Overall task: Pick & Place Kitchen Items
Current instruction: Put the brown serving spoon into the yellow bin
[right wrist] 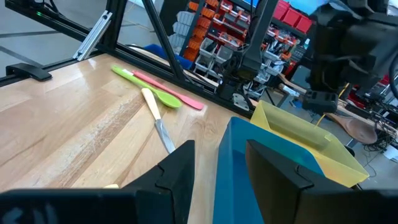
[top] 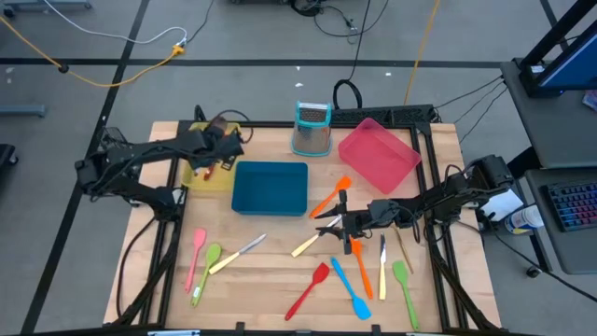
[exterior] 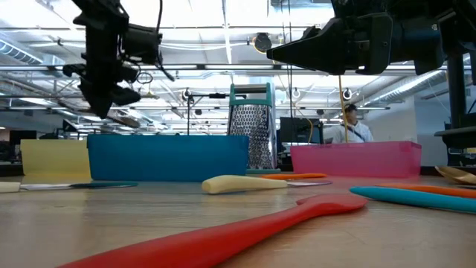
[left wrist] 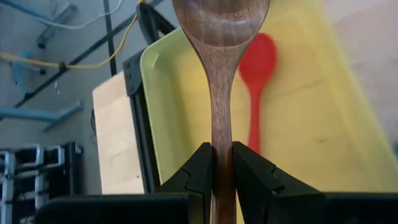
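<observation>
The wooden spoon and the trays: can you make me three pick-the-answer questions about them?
1. Where is the red spoon?
A. In the yellow tray
B. In the blue tray
C. On the bare table

2. What colour is the tray next to the metal grater on the right arm's side?
A. Green
B. Pink
C. White

3. What is the left gripper doing?
A. Hanging open with nothing in it
B. Squeezing a knife
C. Holding the wooden spoon, jaws shut on its handle

Answers:
1. A: the left wrist view shows the red spoon lying on the yellow tray's floor.
2. B: the high view shows the pink tray beside the grater.
3. C: the left wrist view shows the brown handle pinched between the jaws, above the yellow tray.
</observation>
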`<move>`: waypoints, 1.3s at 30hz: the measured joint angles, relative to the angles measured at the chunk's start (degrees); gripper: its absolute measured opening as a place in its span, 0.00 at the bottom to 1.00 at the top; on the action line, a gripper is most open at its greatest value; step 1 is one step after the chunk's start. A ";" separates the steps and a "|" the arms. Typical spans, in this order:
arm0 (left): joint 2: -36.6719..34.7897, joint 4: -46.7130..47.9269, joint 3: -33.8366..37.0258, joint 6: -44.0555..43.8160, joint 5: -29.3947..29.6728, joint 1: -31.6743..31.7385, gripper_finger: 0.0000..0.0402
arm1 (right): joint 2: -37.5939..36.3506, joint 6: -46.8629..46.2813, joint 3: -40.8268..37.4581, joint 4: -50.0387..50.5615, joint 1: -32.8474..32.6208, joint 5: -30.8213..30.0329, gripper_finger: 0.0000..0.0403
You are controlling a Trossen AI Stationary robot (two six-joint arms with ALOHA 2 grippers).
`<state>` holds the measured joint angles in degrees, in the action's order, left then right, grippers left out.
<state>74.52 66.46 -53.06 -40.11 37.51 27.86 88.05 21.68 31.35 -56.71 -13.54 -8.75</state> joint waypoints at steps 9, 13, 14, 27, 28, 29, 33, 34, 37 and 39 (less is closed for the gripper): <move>0.04 -12.03 10.30 4.93 -0.55 7.93 0.13 | 0.01 -2.98 0.00 0.00 0.00 0.00 0.34; 0.04 -21.30 14.13 8.79 -3.70 11.51 0.13 | 0.00 -2.91 -0.01 0.00 0.00 0.00 0.34; 0.04 -23.65 15.02 9.93 -4.87 12.31 0.13 | 0.00 -2.80 0.00 0.00 0.00 0.00 0.34; 0.04 -33.61 22.95 13.94 -9.18 16.92 0.13 | 0.00 -2.58 0.00 0.00 0.00 0.00 0.34; 0.04 -33.63 23.24 14.07 -9.13 17.14 0.13 | 0.00 -2.58 0.00 0.00 0.00 0.00 0.34; 0.04 -33.64 23.47 14.28 -9.12 17.26 0.13 | 0.00 -2.56 0.00 0.00 0.00 0.00 0.34; 0.04 -33.72 23.96 14.46 -9.02 17.22 0.13 | 0.00 -2.56 0.00 -0.01 0.00 0.00 0.34; 0.04 -33.77 23.96 14.47 -9.02 17.22 0.13 | 0.00 -2.56 0.00 0.00 0.00 0.00 0.34; 0.04 -33.77 23.96 14.46 -9.02 17.24 0.16 | 0.00 -2.56 0.00 0.00 0.00 0.00 0.34; 0.04 -33.75 23.96 14.45 -9.02 17.24 0.18 | 0.00 -2.56 0.00 -0.02 0.00 0.00 0.34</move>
<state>74.56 32.71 -29.10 -25.67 28.49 45.10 88.05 19.11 31.35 -56.73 -13.54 -8.75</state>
